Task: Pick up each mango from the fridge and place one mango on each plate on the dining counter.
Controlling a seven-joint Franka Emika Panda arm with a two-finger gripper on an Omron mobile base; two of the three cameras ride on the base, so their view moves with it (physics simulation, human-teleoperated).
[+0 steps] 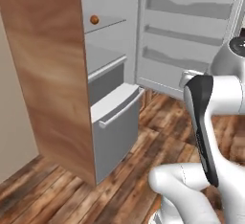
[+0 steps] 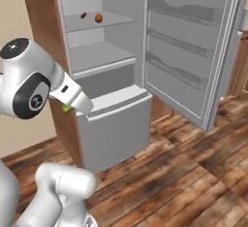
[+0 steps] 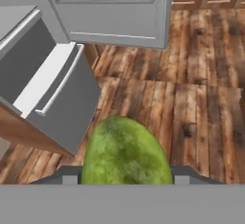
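The gripper (image 3: 125,182) pinches the yellow-green mango (image 3: 126,153) clear of the open fridge (image 2: 104,56), evidently for carrying to a plate; the orange-red mango (image 2: 99,18) remains shelved.

Open fridge (image 2: 116,119), orange mango (image 2: 99,18) on shelf, wooden floor (image 2: 184,172)

A mottled yellow-green mango (image 3: 125,152) is seen, and an orange-red mango (image 2: 99,18) beside a reddish-brown sausage (image 2: 83,15); the fridge (image 2: 116,56) is rendered pale grey-white, the floor (image 3: 191,98) in streaked brown wood
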